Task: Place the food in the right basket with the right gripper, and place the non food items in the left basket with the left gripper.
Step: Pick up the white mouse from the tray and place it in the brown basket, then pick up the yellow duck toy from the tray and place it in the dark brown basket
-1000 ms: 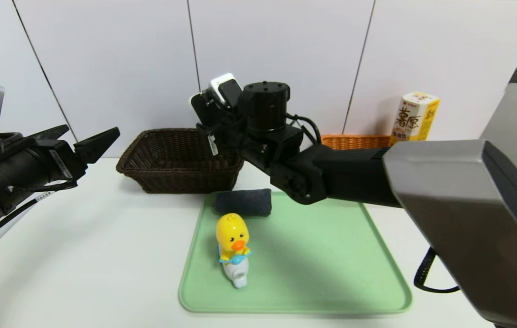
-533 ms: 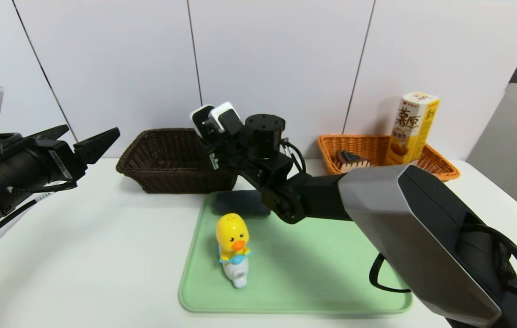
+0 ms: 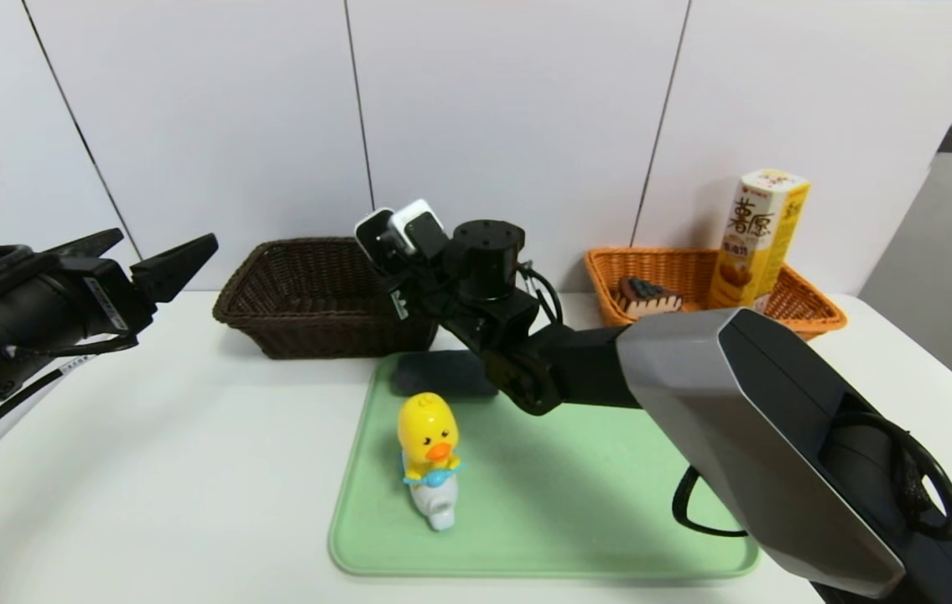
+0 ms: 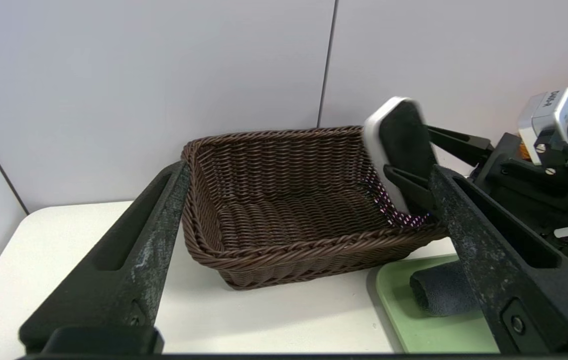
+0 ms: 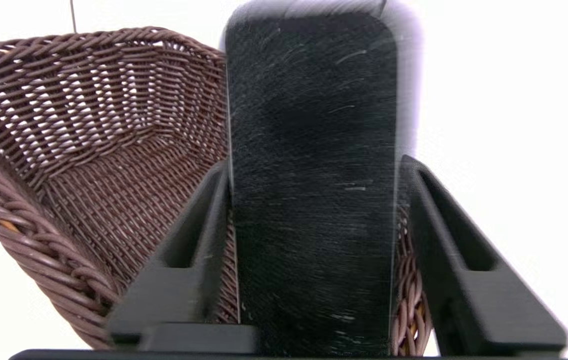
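Observation:
My right gripper point(image 3: 387, 252) reaches across to the right rim of the dark brown left basket point(image 3: 325, 294). The black-topped white eraser point(image 5: 314, 165) stands between its fingers over the basket point(image 5: 88, 150), with a thin gap on each side, so the gripper point(image 5: 314, 165) is open. The eraser point(image 4: 399, 145) looks smeared, as if in motion. My left gripper point(image 3: 167, 242) hangs open and empty at the left. The duck toy point(image 3: 429, 445) and rolled cloth point(image 3: 442, 373) lie on the green tray point(image 3: 610, 503). The snack box point(image 3: 761, 235) and cake wedge point(image 3: 647, 295) sit in the orange right basket point(image 3: 811, 310).
The right arm's grey forearm point(image 3: 744, 436) stretches over the tray's right half, with a black cable point(image 3: 694, 512) hanging over the tray. White wall panels stand close behind both baskets. Bare table lies left of the tray.
The right arm has dropped lower and uncovered the orange basket. Its fingers have spread off the eraser, which now sits loose between them. The left arm has hardly moved.

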Controlling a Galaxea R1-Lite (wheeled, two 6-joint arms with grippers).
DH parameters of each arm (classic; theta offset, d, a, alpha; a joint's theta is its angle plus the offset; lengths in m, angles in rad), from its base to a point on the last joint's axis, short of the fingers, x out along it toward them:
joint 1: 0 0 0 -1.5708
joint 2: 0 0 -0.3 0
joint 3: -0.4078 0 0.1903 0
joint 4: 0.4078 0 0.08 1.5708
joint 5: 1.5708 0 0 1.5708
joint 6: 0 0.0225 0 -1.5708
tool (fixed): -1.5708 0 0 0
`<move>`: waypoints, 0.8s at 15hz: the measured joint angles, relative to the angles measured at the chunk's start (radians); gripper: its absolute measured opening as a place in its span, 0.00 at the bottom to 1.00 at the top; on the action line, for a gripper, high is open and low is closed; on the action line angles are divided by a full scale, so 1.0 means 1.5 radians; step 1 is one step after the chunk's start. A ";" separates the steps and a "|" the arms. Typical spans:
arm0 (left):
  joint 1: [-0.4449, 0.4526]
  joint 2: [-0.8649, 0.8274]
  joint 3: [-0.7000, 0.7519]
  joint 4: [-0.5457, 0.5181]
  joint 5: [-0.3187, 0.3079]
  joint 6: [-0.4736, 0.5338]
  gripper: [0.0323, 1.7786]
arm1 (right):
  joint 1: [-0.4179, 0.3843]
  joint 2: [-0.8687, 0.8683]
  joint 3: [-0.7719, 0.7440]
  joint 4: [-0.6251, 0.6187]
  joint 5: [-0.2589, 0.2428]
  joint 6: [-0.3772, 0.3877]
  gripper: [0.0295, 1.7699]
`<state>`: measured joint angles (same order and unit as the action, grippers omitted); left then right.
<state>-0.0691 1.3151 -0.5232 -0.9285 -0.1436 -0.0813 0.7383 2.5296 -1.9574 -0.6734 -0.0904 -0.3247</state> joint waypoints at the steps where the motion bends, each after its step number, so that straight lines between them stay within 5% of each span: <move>1: 0.000 -0.001 0.000 0.000 0.000 0.000 0.95 | 0.000 0.000 0.000 -0.001 0.000 0.000 0.69; 12: 0.000 -0.007 0.006 -0.001 0.000 0.000 0.95 | -0.023 -0.066 0.000 -0.008 -0.005 0.003 0.90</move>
<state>-0.0691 1.3051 -0.5143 -0.9294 -0.1432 -0.0806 0.7032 2.4309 -1.9579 -0.6860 -0.0985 -0.3209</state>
